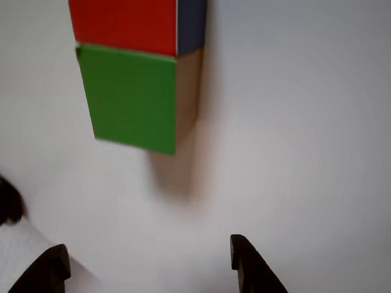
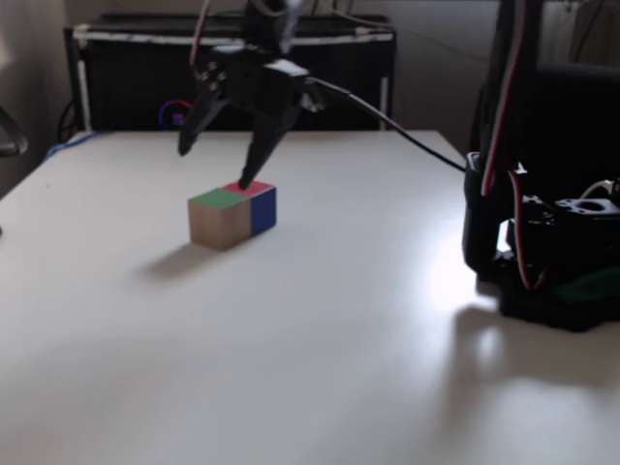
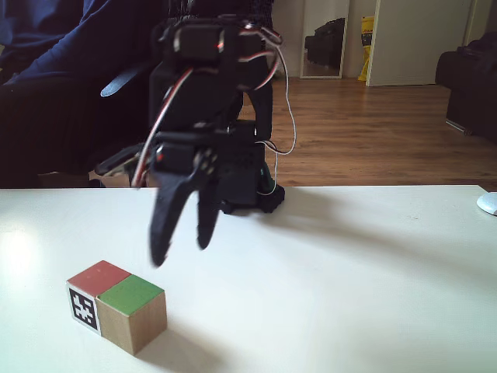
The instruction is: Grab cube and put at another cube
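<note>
Here white table (image 2: 368, 320); wood floor (image 3: 373, 132) behind; cube (image 2: 219, 217) touching another cube (image 2: 258, 201).

No readable text; another cube (image 3: 83, 305) bears a black-and-white coded marker.

Another cube (image 1: 125, 24): far side cut off by top edge, other view. Gripper (image 1: 146, 256): fingertips alone in frame, blurred.

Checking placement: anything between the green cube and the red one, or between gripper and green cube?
Nothing visible. The green cube sits flush against the red cube on the bare table. The gripper hangs open above them, with only air between.
</note>
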